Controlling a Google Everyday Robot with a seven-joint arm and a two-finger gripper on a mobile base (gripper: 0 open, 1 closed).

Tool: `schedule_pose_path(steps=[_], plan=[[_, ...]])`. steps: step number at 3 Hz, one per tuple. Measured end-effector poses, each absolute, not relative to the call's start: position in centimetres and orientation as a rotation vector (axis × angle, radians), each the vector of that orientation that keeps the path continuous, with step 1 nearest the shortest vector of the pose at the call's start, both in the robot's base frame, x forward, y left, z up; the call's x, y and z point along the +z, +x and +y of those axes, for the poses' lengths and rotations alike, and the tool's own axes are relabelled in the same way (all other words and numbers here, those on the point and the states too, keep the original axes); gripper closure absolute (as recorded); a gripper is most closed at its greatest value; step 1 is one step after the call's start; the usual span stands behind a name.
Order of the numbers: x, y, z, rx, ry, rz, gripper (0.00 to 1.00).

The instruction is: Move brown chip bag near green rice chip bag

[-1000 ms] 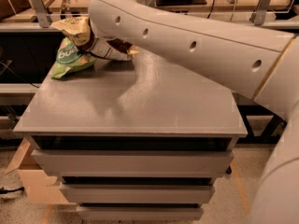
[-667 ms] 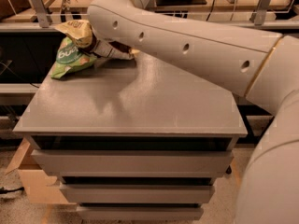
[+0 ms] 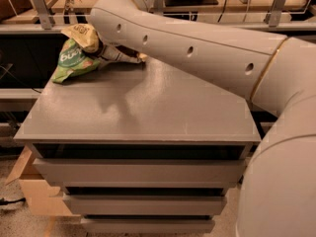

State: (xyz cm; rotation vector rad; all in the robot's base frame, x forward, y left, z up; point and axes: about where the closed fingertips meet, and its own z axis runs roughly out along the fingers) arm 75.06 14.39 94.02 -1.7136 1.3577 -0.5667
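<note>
The green rice chip bag point(image 3: 70, 62) lies at the far left corner of the grey cabinet top point(image 3: 148, 107). The brown chip bag point(image 3: 83, 34) has its cream end raised just above and touching the green bag. Its dark middle runs right under my arm point(image 3: 197, 48). My gripper point(image 3: 112, 54) is at the brown bag's middle, mostly hidden behind the arm, which reaches in from the right across the back of the top.
The cabinet has drawers point(image 3: 138, 172) below its front edge. A shelf with metal brackets point(image 3: 39, 6) and cables runs behind it. A cardboard box point(image 3: 29, 181) sits on the floor at lower left.
My arm has shifted slightly over the back of the top. The brown bag stays against the green bag at the far left corner.
</note>
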Motion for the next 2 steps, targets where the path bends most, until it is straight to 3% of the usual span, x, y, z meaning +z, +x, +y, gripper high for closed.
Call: schedule_pose_path(steps=[2], plan=[[93.92,75.05,14.44,-0.567,-1.716,1.358,0.35]])
